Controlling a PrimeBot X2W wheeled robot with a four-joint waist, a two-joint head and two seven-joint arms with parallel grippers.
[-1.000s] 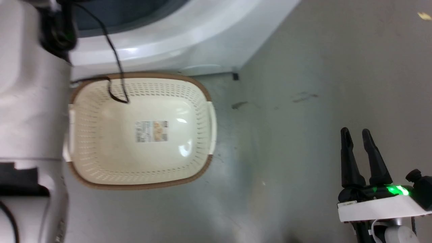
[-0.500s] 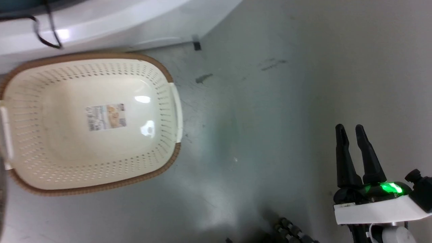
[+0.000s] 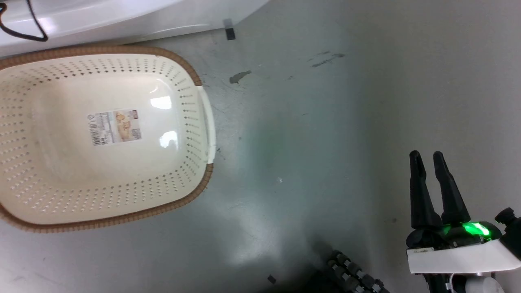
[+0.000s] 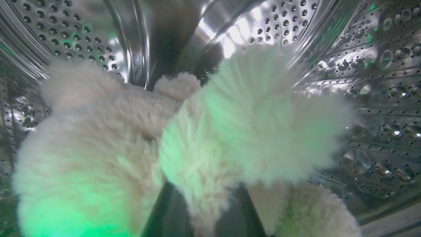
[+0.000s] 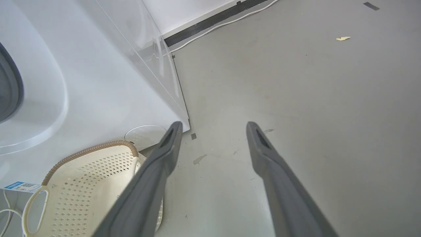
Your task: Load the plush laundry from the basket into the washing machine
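The plush laundry (image 4: 98, 138) lies inside the washing machine's (image 5: 98, 85) steel drum (image 4: 378, 65). The left gripper (image 4: 205, 210) is closed on a tuft of it (fingertips buried in fur). The right gripper (image 3: 426, 155) hangs wide open, holding nothing, above the floor (image 3: 325, 122), well apart from the basket (image 3: 191, 122) at the machine's foot.

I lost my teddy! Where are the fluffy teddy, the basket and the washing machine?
fluffy teddy (image 4: 260, 125), left wrist view, on its big rounded limb.
basket (image 3: 179, 122), head view, on its holey side wall.
washing machine (image 5: 98, 82), right wrist view, on its white front.
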